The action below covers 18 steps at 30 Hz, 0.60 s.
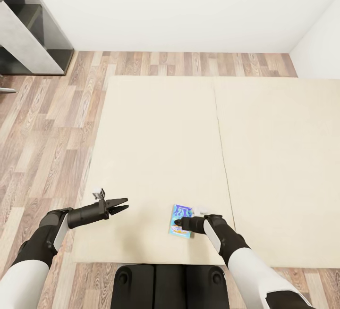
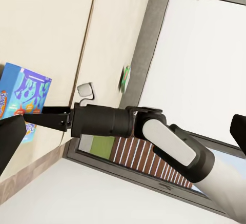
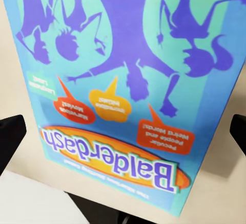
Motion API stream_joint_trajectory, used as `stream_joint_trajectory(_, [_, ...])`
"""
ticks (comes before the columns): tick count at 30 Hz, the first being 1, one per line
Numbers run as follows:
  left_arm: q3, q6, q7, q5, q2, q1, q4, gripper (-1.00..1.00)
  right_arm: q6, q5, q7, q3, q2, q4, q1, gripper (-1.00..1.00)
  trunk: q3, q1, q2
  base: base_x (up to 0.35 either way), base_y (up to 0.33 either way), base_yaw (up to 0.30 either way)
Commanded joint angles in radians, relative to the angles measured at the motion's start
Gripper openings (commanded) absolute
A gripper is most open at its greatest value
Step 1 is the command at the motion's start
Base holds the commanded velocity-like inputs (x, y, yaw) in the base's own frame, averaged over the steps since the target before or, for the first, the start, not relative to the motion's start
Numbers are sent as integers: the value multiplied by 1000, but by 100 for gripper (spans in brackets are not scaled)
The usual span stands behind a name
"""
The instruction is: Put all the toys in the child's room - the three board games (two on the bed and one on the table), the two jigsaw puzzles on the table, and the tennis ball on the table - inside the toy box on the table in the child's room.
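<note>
A blue board game [image 1: 181,221], printed "Balderdash" [image 3: 123,106], lies flat near the front edge of the bed [image 1: 156,148], on the left beige pad. My right gripper [image 1: 178,224] is low over its near end. It is open, with a fingertip [image 3: 11,138] on each side of the box and a gap to both. My left gripper [image 1: 123,204] hangs open over the bed's front left, pointing toward the blue box [image 2: 23,98] with nothing between its fingers [image 2: 10,142]. A white-and-green board game [image 2: 125,78] rests at the bed's right end by the grey frame.
Wood floor [image 1: 47,125] runs along the bed's left side and behind it. A grey shelf-like unit [image 1: 28,35] stands at the back left against the white wall. My dark base [image 1: 170,285] is against the bed's front edge. The right pad [image 1: 283,167] is bare but for the white-and-green board game.
</note>
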Motion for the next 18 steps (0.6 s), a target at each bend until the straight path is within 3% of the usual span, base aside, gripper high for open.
stream_joint_trajectory(1, [0, 11, -3, 1, 0, 0, 0, 100, 5, -10, -3, 3, 0, -1, 0, 100, -1, 1, -1, 0, 0, 0])
stream_joint_trajectory(18, [0, 11, -2, 1, 0, 0, 0, 100, -1, -10, -3, 3, 0, -4, 0, 100, -1, 1, -1, 0, 0, 0])
